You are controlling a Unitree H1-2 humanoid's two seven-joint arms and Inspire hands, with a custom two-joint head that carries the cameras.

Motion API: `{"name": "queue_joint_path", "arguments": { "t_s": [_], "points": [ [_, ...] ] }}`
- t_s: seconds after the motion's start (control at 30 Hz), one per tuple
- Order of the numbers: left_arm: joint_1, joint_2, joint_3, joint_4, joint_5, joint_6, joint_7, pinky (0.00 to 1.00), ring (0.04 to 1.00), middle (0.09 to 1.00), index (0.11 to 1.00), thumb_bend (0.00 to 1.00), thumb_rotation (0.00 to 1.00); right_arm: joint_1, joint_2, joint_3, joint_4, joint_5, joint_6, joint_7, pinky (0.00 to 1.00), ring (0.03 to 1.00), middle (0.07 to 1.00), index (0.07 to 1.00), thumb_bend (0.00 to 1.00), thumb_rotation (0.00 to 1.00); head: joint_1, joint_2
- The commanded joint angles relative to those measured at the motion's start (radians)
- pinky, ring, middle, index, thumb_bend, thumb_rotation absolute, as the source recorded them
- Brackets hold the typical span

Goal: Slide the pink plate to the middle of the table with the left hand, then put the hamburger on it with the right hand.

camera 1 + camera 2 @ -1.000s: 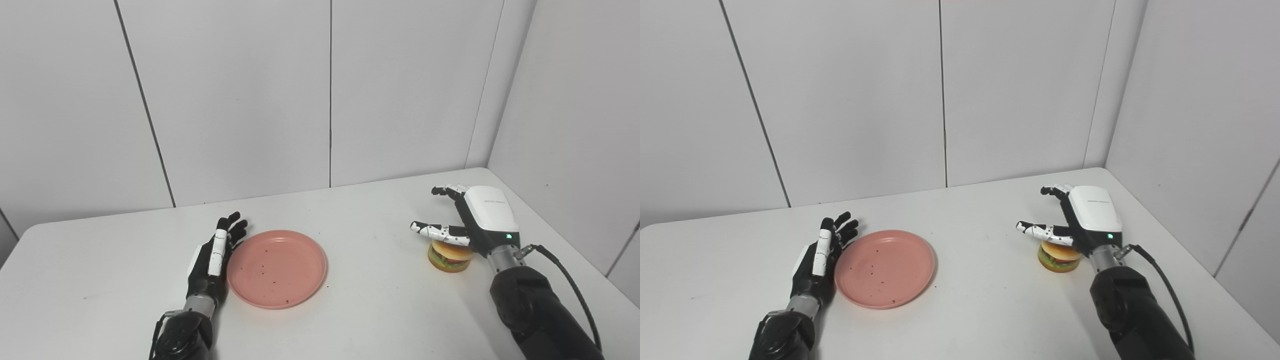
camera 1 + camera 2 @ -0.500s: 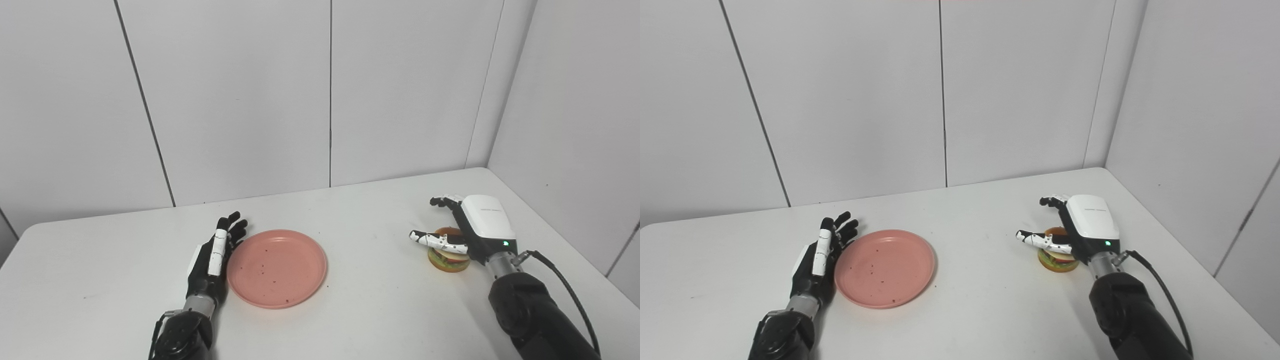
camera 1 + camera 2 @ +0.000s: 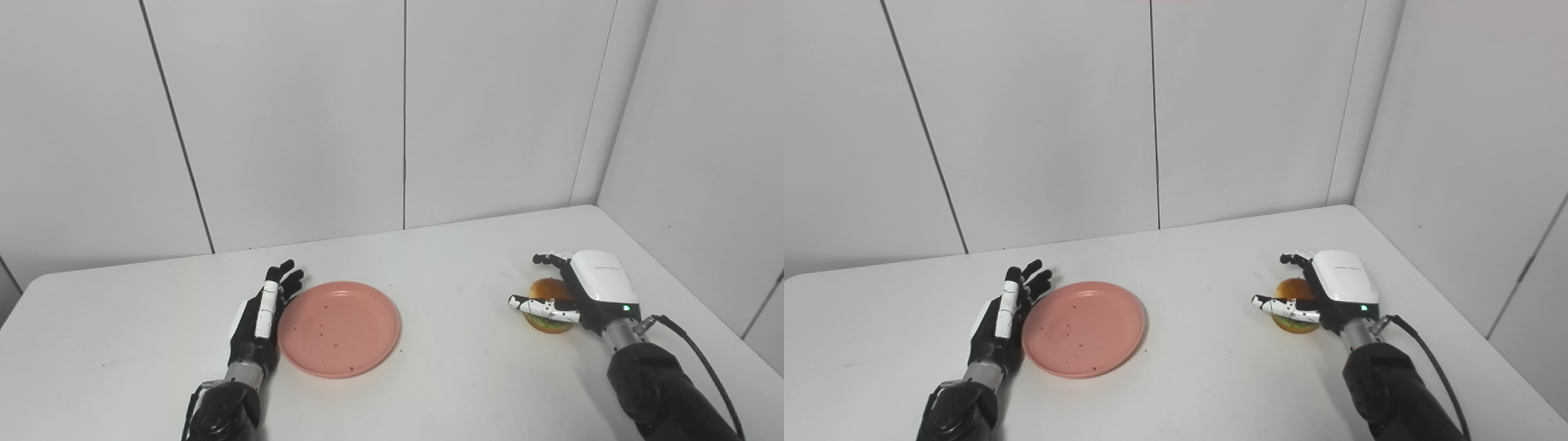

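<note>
- White wall panels close off the back and the right side of a white worktop (image 3: 441, 269), which carries only two things.
- Taking the pink plate (image 3: 339, 327) as the landmark: it lies flat and empty, its rim touching or almost touching the inner side of the left hand (image 3: 260, 318).
- That left hand stands on edge just left of the plate, fingers straight and slightly fanned, pointing away from the robot, gripping nothing.
- Well to the right of the plate sits the hamburger (image 3: 549, 296), upright on the worktop near the right wall.
- Around it is the right hand (image 3: 582, 293): the palm is close against its right side, the thumb reaches across its near side, and the other fingers curl beyond its far side. They are spread and not visibly pressing, so I judge the hand open and the grasp not yet made.
- Risks, as I judge them: if the fingers close unevenly, the smooth round bun could squirt out sideways or tip. A grip on the top bun alone could slip during the lift.
- A stray nudge from the left hand would shift the plate from under the drop point.
</note>
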Motion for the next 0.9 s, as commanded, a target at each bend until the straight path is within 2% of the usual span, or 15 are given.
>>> {"name": "queue_joint_path", "arguments": {
  "t_s": [0.0,0.43,0.67,0.87],
  "points": [
    [0.005,0.003,-0.003,0.003,0.01,0.032,0.005,0.9,0.916,0.88,0.874,0.89,0.95,-0.049,-0.023,-0.005,-0.012,0.0,0.035,-0.003,0.68,0.748,0.748,0.708,0.73,0.89,0.001,0.001],
    [0.008,0.007,-0.001,-0.015,0.014,0.046,0.003,0.9,0.916,0.877,0.875,0.89,0.95,-0.071,-0.019,0.019,0.058,0.007,0.015,-0.032,0.61,0.722,0.735,0.7,0.74,0.93,0.007,0.003],
    [0.01,0.007,0.0,-0.02,0.014,0.052,0.002,0.91,0.915,0.871,0.871,0.89,0.94,-0.075,-0.021,0.032,0.086,0.014,0.024,-0.027,0.64,0.73,0.741,0.715,0.76,0.98,0.009,0.005],
    [0.012,0.007,0.001,-0.031,0.012,0.06,-0.001,0.92,0.919,0.876,0.875,0.89,0.93,-0.078,-0.017,0.038,0.115,0.024,0.013,-0.038,0.63,0.724,0.742,0.705,0.76,0.96,0.011,0.007]
  ]
}}
